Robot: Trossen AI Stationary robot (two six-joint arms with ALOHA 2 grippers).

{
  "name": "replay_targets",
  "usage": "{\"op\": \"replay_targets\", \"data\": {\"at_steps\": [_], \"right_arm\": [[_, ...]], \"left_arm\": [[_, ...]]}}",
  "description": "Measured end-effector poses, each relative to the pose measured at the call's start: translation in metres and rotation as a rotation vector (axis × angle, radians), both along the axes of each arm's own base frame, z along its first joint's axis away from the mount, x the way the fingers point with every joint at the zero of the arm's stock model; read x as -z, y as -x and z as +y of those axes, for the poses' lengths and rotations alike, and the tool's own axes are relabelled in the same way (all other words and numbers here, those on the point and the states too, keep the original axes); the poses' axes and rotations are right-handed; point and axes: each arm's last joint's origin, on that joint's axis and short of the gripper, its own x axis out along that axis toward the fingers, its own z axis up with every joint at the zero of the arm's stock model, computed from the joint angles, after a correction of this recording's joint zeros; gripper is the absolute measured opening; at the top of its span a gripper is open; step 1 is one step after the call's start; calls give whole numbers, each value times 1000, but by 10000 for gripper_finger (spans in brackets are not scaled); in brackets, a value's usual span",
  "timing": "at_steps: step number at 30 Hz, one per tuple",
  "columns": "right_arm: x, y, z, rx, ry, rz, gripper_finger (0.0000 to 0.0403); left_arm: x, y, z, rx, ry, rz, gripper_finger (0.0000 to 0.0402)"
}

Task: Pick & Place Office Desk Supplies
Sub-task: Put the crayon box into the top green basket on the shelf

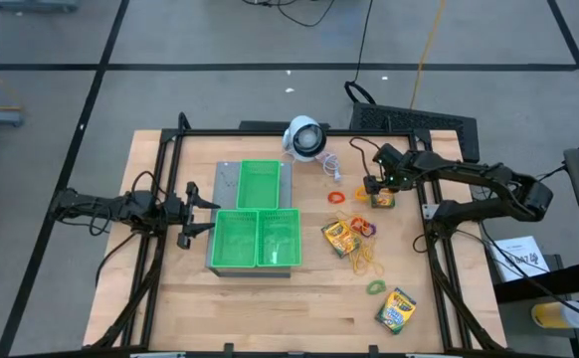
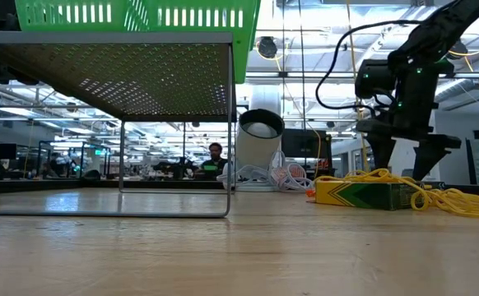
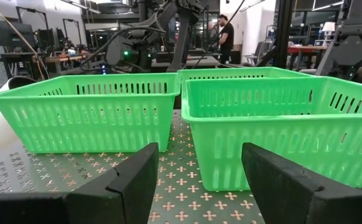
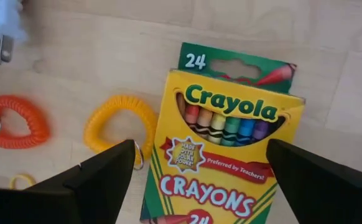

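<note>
Right gripper (image 4: 199,180) (open) over crayon box (image 4: 221,149)

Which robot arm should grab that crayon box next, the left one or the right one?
Probably the right: the right gripper hangs open directly over a crayon box. The left gripper waits open beside the green trays, far from it.

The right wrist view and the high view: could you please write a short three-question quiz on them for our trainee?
1. True or false: the right gripper is open above a crayon box.
2. How many crayon boxes lie on the table? A) two B) three C) four
3. Fill in: the left gripper waits open beside the ____ trays.

Key: 1 true; 2 B; 3 green.
</note>
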Motion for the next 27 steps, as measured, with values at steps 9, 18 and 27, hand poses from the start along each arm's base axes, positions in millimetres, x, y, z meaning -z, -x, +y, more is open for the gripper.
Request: {"op": "replay_targets", "data": {"at_steps": [9, 18, 27], "right_arm": [[-18, -6, -7, -88, 18, 4, 361], [-21, 2, -1, -77, -63, 98, 361], [-17, -5, -8, -185, 69, 31, 361]], "left_arm": [[0, 0, 0, 0, 0, 0, 241], [0, 0, 0, 0, 0, 0, 241], [0, 0, 0, 0, 0, 0, 241]]}}
